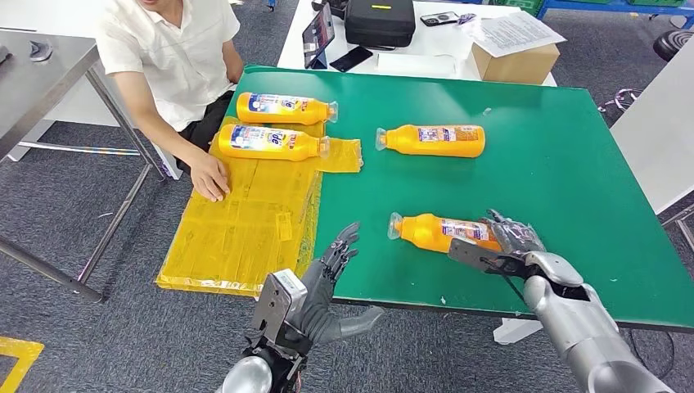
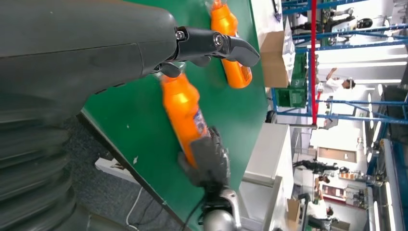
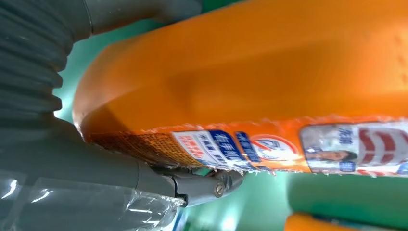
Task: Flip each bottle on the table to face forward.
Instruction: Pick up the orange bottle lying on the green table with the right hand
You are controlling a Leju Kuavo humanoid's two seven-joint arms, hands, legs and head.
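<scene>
Several orange bottles lie on their sides. The nearest bottle lies on the green table with its cap to the left, and my right hand grips its base end. The left wrist view shows dark fingers wrapped over that bottle. In the right wrist view the bottle sits against my thumb, its label edge showing. My left hand hovers at the table's front edge, fingers spread and holding nothing. Another bottle lies mid-table. Two bottles rest on the yellow mat.
A person sits at the far left with a hand on the yellow mat. Behind the green table a white table carries a cardboard box, a black case and a tablet. A grey metal table stands left.
</scene>
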